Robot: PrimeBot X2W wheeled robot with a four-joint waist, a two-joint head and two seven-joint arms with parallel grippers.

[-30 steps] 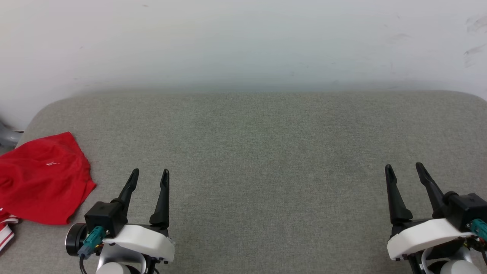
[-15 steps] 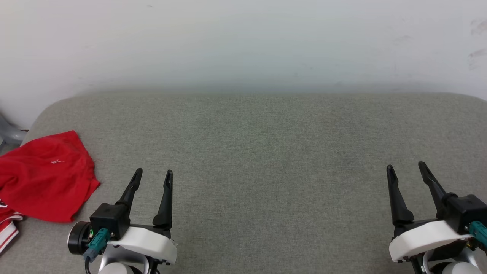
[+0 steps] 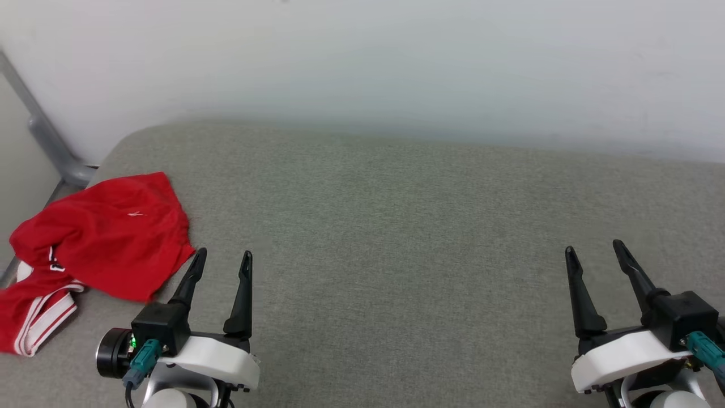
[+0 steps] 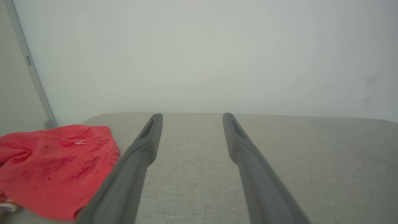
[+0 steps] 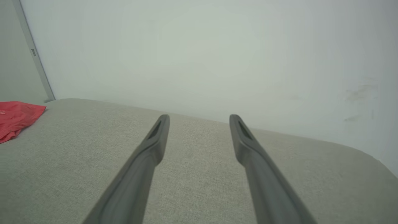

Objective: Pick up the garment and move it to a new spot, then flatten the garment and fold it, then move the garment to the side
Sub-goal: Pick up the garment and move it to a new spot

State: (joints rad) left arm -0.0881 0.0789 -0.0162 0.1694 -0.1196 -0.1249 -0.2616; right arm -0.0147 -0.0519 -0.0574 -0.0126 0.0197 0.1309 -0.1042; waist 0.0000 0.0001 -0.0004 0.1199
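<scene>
The garment is a red jersey with red-and-white striped trim, lying crumpled at the far left of the grey cushioned surface. It also appears at the left of the left wrist view as red fabric, and a corner of the garment shows in the right wrist view. My left gripper stands open and empty just right of the garment's edge. My right gripper is open and empty at the lower right, far from the garment.
A pale wall rises right behind the surface. A grey metal bar slants down at the far left beside the surface's rounded corner. The surface's left edge lies under the garment.
The whole head view has shifted toward the left, so more of the garment and the grey bar show. Both grippers stay open in the same low positions.
</scene>
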